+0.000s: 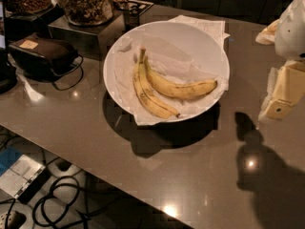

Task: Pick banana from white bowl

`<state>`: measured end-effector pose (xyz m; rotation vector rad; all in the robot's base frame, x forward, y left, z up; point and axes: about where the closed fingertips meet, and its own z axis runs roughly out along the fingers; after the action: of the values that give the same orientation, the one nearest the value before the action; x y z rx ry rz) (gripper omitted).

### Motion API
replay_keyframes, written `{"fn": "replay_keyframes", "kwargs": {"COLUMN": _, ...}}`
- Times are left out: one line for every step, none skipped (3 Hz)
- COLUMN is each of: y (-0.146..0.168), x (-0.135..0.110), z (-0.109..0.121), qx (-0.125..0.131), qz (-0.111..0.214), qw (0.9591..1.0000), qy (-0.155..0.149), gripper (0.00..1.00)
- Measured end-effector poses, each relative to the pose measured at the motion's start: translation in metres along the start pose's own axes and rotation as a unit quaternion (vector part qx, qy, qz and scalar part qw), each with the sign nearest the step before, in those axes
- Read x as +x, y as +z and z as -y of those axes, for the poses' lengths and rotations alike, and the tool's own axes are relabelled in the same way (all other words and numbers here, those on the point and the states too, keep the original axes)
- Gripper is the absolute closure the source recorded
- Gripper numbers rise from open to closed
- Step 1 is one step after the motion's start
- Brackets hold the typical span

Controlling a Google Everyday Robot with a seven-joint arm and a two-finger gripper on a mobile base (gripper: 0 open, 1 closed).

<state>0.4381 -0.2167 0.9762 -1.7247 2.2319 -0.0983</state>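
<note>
The white bowl [209,42] stands in the middle of the brown table, lined with crinkled white paper. Two bananas lie in it, joined near their stems at the upper left. The banana [178,88] is the thicker, curved one, running right to a dark blunt tip near the bowl's right rim. A slimmer, streaked banana [148,99] lies just left of and below it. My gripper [280,104] hangs at the right edge of the camera view, to the right of the bowl and apart from it, holding nothing I can see.
Glass jars of snacks [86,3] stand on boxes at the back left. A dark case with a cable [45,54] lies left of the bowl. The table's front edge runs diagonally at lower left, with cables on the floor [62,199] below.
</note>
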Motion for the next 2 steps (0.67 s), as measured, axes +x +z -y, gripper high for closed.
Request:
{"fn": "replay_keyframes", "kwargs": {"y": 0.0, "x": 0.0, "z": 0.0, "qx": 0.0, "qz": 0.0, "qw": 1.0, "qy": 0.0, "gripper": 0.0}}
{"fn": "replay_keyframes", "kwargs": {"y": 0.001, "x": -0.0063, "z": 0.0015, "qx": -0.001, "qz": -0.007, "qw": 0.9999, "qy": 0.008, "gripper": 0.0}}
